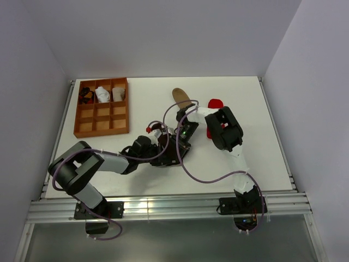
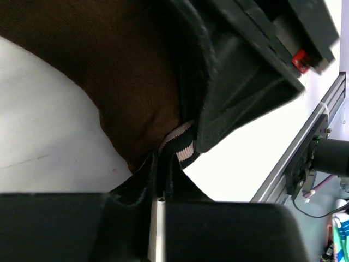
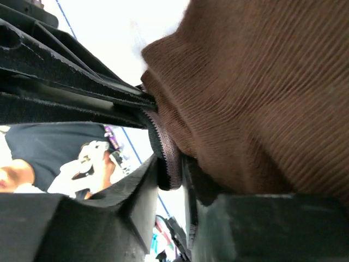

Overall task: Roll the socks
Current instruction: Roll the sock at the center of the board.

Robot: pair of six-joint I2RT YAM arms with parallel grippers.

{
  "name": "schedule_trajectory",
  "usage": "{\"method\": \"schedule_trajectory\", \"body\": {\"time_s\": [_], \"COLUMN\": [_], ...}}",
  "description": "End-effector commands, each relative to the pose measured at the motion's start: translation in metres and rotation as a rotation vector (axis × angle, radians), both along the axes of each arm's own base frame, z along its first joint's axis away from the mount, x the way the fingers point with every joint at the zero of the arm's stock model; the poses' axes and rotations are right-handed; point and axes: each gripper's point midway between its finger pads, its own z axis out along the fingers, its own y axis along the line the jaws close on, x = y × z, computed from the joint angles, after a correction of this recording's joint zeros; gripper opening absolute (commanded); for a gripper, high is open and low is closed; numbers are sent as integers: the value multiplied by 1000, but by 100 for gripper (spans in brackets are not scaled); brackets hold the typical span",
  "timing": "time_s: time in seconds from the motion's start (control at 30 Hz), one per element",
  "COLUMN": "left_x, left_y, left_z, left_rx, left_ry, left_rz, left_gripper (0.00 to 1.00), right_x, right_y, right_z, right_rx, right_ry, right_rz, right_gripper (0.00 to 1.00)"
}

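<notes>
The dark brown sock [image 2: 131, 71] is ribbed and bunched, its striped cuff [image 2: 182, 143] (pale and black bands) pinched at the edge; tan sock [image 1: 181, 98] lies flat farther back, red sock [image 1: 216, 103] just right, partly hidden

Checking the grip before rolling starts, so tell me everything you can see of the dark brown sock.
The dark brown sock is a ribbed knit, bunched into folds, with a cuff striped pale and black. The left tool pinches it by the cuff; the right tool is opening on a dark edge of it. It lies on the white table, mostly hidden from above by both tools.
</notes>
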Motion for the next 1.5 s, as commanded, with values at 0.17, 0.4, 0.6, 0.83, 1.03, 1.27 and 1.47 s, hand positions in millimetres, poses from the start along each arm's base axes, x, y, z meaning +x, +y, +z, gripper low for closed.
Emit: {"method": "schedule_trajectory", "body": {"time_s": [0.17, 0.4, 0.6, 0.83, 1.03, 1.27, 1.47], "left_x": [-12, -23, -32, -42, -40, -38, -32], "left_y": [18, 21, 19, 30, 49, 51, 48], "left_z": [-32, -37, -36, -38, -37, -38, -37], "left_rx": [216, 296, 319, 296, 311, 335, 352], "left_ry": [213, 359, 460, 632, 721, 786, 801], "left_rz": [52, 72, 53, 65, 106, 85, 68], "left_gripper": [0, 0, 0, 0, 0, 0, 0], "right_x": [44, 67, 93, 88, 61, 9, -5], "right_y": [-6, -14, -39, -53, -52, -16, -5], "right_z": [6, 33, 50, 71, 76, 70, 64], "right_rx": [9, 50, 71, 138, 212, 309, 305], "right_ry": [-361, -485, -642, -892, -1097, -1250, -1334], "right_rz": [0, -97, -195, -169, -19, 229, 347], "right_gripper": [54, 57, 49, 48, 49, 58, 63]}}
